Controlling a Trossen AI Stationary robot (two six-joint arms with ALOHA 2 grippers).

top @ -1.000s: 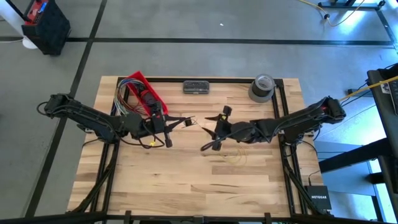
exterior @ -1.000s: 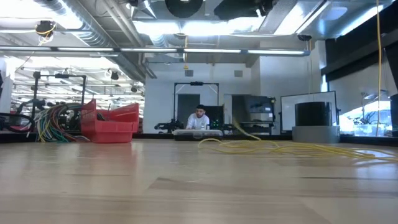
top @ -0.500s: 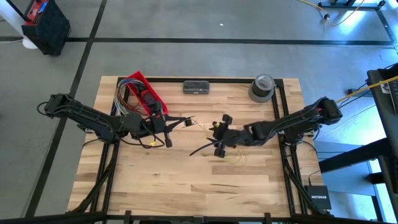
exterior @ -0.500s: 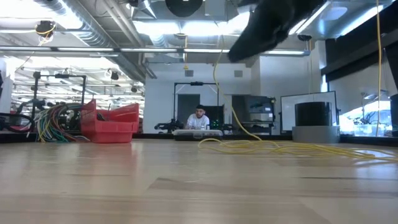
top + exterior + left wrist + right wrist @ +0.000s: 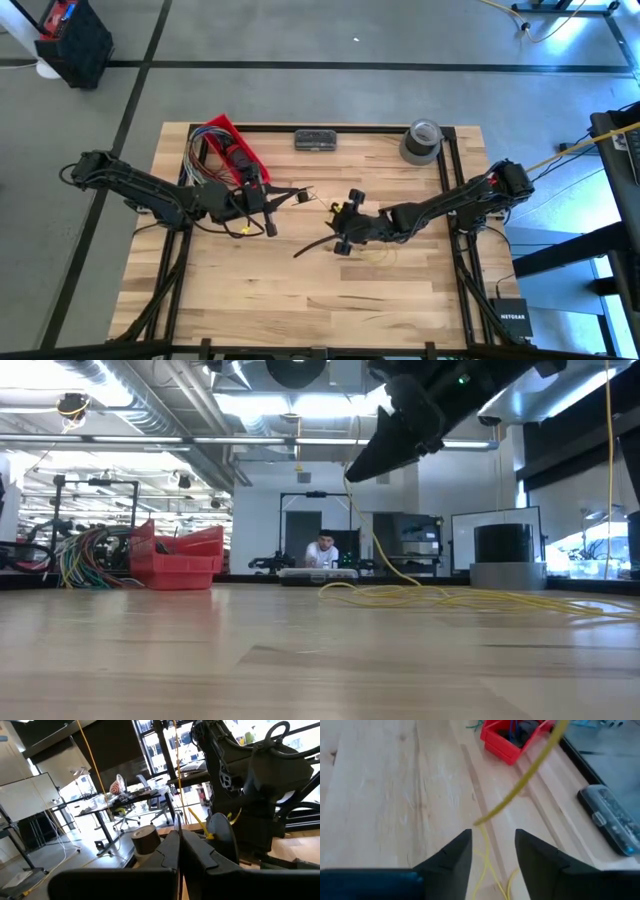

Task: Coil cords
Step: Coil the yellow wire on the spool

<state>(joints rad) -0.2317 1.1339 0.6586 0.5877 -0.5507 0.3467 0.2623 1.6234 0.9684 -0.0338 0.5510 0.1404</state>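
The cord is thin and yellow. Its loose loops (image 5: 375,250) lie on the wood right of the table's middle and show as a low pile (image 5: 450,598) in the low view. One strand (image 5: 352,520) rises from the pile into the air. My left gripper (image 5: 298,196) is level over the table's middle left and shut on the cord. My right gripper (image 5: 318,230) is open and tipped down toward the table. Its fingers (image 5: 447,857) stand on either side of the slanting strand (image 5: 520,787). My left gripper pinches the cord between its shut fingertips, at a pale bit of it (image 5: 303,196). The fingers lie level and point toward the table's right side. From there the cord leads off toward the right gripper, clear of the table. My right gripper has the strand between its open fingers, and I cannot tell whether a finger touches it.
A red bin (image 5: 232,148) with multicoloured wires (image 5: 200,160) stands far left. A dark case (image 5: 317,140) and a tape roll (image 5: 421,141) sit along the far edge. A person (image 5: 322,550) sits in the room behind. Bare wood spans the near half.
My right gripper has come down from above into the low view. It has tipped its fingers further down, over the rising strand. The left gripper has kept still.
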